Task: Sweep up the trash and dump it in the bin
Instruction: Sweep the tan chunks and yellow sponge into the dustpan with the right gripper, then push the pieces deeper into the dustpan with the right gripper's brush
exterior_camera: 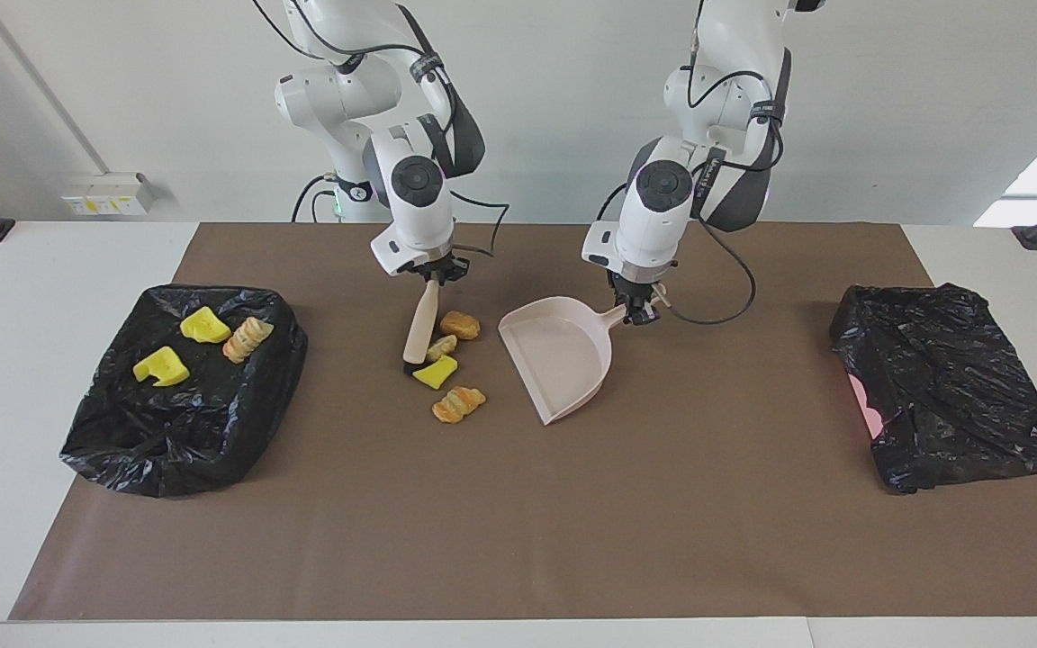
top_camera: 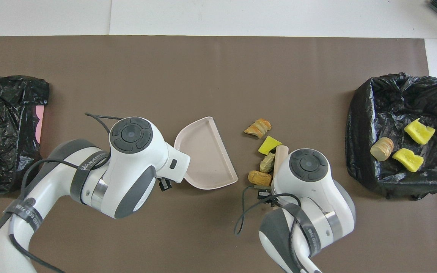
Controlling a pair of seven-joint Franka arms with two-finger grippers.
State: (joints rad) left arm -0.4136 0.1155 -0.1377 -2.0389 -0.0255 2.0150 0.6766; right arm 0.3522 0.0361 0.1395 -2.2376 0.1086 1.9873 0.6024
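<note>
Several trash scraps lie on the brown mat: a tan chunk (exterior_camera: 460,324), a small chunk (exterior_camera: 440,346), a yellow wedge (exterior_camera: 435,371) (top_camera: 269,144) and an orange chunk (exterior_camera: 458,403) (top_camera: 257,127). My right gripper (exterior_camera: 431,273) is shut on the beige brush (exterior_camera: 420,319) (top_camera: 280,155), whose bristles rest on the mat against the small chunk and the wedge. My left gripper (exterior_camera: 637,310) is shut on the handle of the beige dustpan (exterior_camera: 563,360) (top_camera: 207,155), which lies beside the scraps. The black-lined bin (exterior_camera: 167,450) (top_camera: 359,125) at the right arm's end holds three scraps.
A second black bag (exterior_camera: 946,387) (top_camera: 6,125) with a pink patch sits at the left arm's end of the mat. White table shows around the mat's edges. The arm bodies cover both grippers in the overhead view.
</note>
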